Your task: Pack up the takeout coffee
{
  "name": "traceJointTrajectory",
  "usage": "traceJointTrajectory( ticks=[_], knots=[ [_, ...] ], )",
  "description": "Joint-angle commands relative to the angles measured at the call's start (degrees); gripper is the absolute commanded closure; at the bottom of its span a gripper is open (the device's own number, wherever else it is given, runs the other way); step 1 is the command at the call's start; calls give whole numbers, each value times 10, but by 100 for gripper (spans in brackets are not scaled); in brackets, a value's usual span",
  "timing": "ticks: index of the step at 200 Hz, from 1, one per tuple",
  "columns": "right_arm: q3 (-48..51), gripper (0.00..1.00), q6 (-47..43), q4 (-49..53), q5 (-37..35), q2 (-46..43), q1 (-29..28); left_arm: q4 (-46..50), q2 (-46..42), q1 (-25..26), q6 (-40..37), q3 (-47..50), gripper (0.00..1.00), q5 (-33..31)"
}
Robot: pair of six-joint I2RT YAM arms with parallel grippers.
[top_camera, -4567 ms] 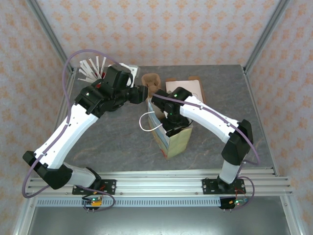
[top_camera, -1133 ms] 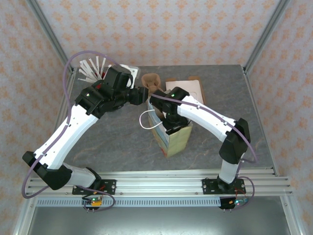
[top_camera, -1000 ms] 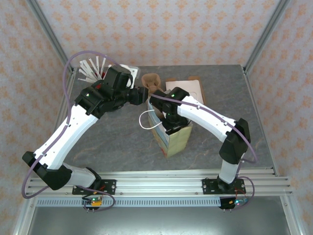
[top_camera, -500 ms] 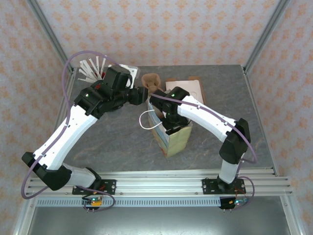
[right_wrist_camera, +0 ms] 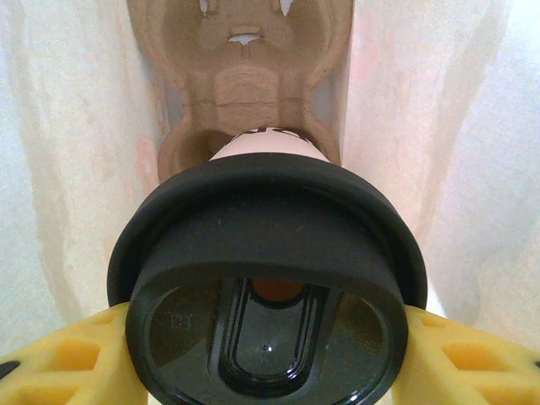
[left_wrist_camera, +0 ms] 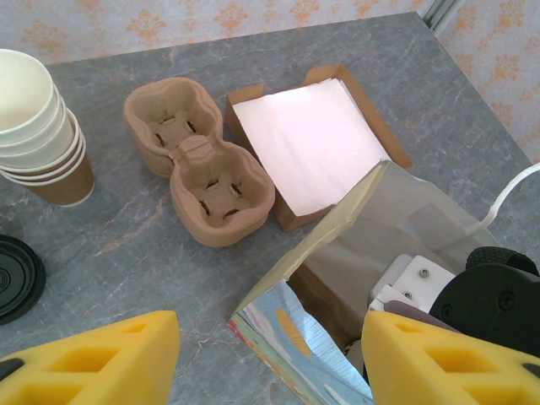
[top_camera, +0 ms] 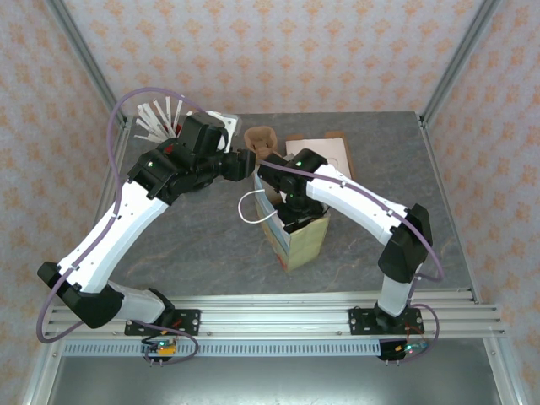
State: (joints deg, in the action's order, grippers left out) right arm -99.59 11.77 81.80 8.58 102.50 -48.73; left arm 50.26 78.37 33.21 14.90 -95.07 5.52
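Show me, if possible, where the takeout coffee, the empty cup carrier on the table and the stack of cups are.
takeout coffee (right_wrist_camera: pixel 261 207): right wrist view, on the black lid's side wall.
cup carrier (left_wrist_camera: pixel 196 154): left wrist view, on the ridge between its two pockets.
stack of cups (left_wrist_camera: pixel 21 86): left wrist view, inside the top cup.

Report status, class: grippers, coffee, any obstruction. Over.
Left gripper open, above paper bag rim. Right gripper shut on takeout coffee inside the bag, over cup carrier near well. No obstruction seen.

Cup stack (left_wrist_camera: pixel 38 126), pulp carrier (left_wrist_camera: pixel 202 164), black lid (left_wrist_camera: pixel 15 277), cardboard box (left_wrist_camera: pixel 377 120)
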Motion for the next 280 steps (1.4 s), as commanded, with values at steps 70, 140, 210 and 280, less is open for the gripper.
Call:
traceJointTrajectory(
  ticks=[70, 140, 210, 280],
  knots=[
    [-24, 60, -15, 17, -17, 5, 1, -2, -7, -5, -18, 1, 40, -7],
    [-24, 61, -20, 17, -17, 3, 3, 1, -7, -5, -19, 0, 40, -12],
    [-17, 61, -19, 15, -7, -1, 3, 2, -10, -5, -19, 1, 40, -13],
    [-14, 61, -19, 18, -3, -5, 3, 0, -10, -5, -19, 3, 40, -11]
  ],
)
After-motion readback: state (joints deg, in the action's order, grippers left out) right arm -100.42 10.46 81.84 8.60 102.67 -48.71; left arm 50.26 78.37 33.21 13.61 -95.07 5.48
